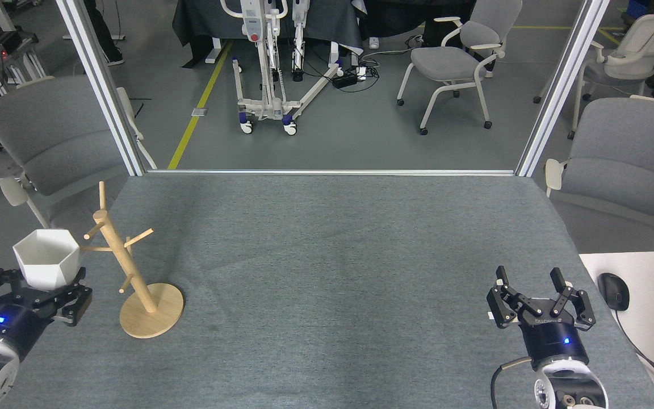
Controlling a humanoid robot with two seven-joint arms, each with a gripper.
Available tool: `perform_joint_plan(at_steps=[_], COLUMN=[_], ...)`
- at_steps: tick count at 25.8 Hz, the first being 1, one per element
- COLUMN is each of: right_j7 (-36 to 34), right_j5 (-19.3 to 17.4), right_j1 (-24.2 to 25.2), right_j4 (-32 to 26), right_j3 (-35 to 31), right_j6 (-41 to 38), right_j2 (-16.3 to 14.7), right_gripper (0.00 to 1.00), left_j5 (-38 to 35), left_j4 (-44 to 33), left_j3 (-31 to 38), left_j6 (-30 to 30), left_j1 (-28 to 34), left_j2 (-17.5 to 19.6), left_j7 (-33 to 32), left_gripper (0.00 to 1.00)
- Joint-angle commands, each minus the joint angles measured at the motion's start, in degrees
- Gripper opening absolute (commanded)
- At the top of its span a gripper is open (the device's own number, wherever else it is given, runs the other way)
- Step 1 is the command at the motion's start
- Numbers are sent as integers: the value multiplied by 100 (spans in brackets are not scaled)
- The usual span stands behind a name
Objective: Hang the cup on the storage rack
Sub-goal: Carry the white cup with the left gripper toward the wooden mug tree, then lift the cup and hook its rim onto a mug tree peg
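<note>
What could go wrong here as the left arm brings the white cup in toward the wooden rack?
The cup, held by the left gripper, sits right beside a peg of the storage rack; a sideways bump could tip the slim rack. The cup's handle hole isn't visible, so lining it up with a peg may fail. The grip looks low on the cup, so it might slip.

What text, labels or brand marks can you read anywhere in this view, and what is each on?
Right gripper: a small pale brand mark on its black body, upside down from here and too small to read.
Left gripper: no lettering visible.
The cup: plain white, no print.
The storage rack: bare wood, no label.
Nothing else shows legible text.
</note>
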Motion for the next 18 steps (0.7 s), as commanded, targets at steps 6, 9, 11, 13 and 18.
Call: perform_joint_plan(at_steps=[6,9,11,13,18], right_j7=[69,69,69,69,69], right_j5=[23,23,5,-4,-4], right_j1=[-11,-20,-20,-20,-20], right_j4=[35,27,35,27,35], right_j3=[219,219,219,219,210], right_j6=[2,2,2,2,2], right_j2=[20,20,20,29,56], right_gripper=[100,100,100,100,100], left_j5=[-239,-266,-301,-310,-327], left_j4=[-12,-12,-12,-12,23], left_j3=[-182,-208,-270,-278,-287], left_j6=[-23,-49,-49,-23,276], left_j1=[21,38,47,47,21], left_j2=[-15,-6,-6,-15,-68], left_j7=[3,3,38,38,82], left_gripper=[0,0,0,31,98])
